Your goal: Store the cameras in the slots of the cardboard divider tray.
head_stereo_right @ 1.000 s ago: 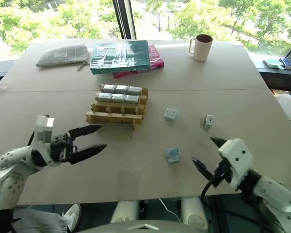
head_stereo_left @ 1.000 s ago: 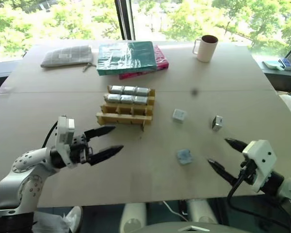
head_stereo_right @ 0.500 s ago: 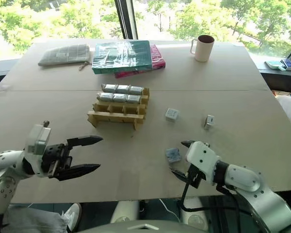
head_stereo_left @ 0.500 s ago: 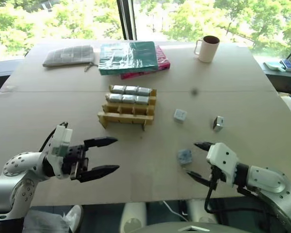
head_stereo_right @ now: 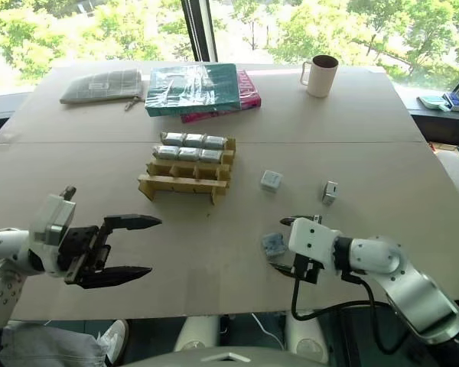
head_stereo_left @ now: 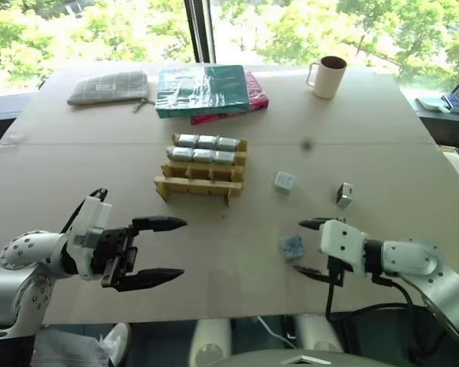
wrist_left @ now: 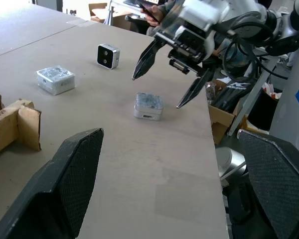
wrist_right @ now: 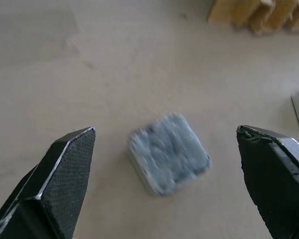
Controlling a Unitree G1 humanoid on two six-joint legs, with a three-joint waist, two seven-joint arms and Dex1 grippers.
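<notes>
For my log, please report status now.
Both grippers open: left gripper idle, right gripper beside the nearest camera, not gripping. Tray half filled. Path clear.

You saw one camera (wrist_right: 168, 159), a pale bluish block lying flat on the tan table (wrist_right: 114, 64), framed between the two black fingers (wrist_right: 55, 179) of the right gripper (wrist_right: 167, 186), which stood wide apart and clear of it. A corner of the cardboard divider tray (wrist_right: 259, 15) lay beyond.
</notes>
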